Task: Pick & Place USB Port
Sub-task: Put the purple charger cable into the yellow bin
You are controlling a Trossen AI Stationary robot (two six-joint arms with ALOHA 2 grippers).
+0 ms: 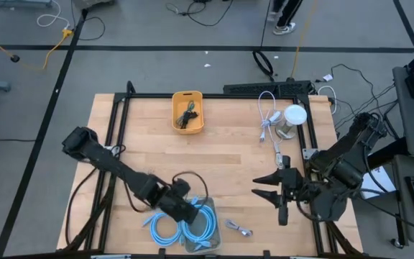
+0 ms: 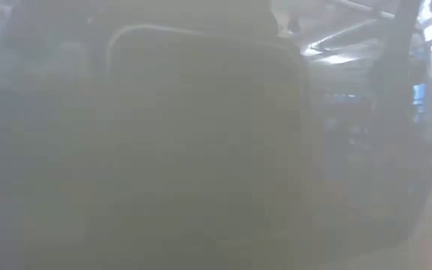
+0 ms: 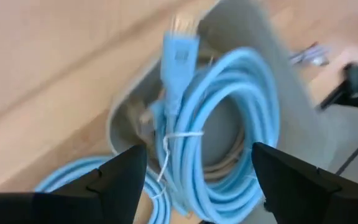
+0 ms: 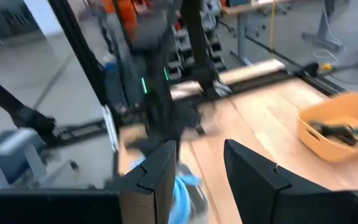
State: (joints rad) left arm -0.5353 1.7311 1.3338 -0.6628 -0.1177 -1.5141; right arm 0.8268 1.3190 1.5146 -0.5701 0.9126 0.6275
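Note:
A coiled light-blue USB cable (image 3: 229, 124), bound with a white tie, lies in a grey tray (image 3: 247, 25) near the table's front edge; its blue plug (image 3: 179, 53) points out over the tray's rim. My left gripper (image 3: 197, 180) hovers open just above this coil (image 1: 201, 224), one finger on either side, touching nothing. A second blue coil (image 1: 160, 226) rests on the wood beside the tray. At the right, my right gripper (image 1: 263, 185) stands open above the table and holds nothing. The low view shows mostly haze.
A small silver connector (image 1: 239, 229) lies right of the tray. A yellow bin (image 1: 187, 111) with dark cables sits at the far middle. A white cable (image 1: 268, 119) and a white-topped cup (image 1: 293, 119) are at the far right. The middle is bare wood.

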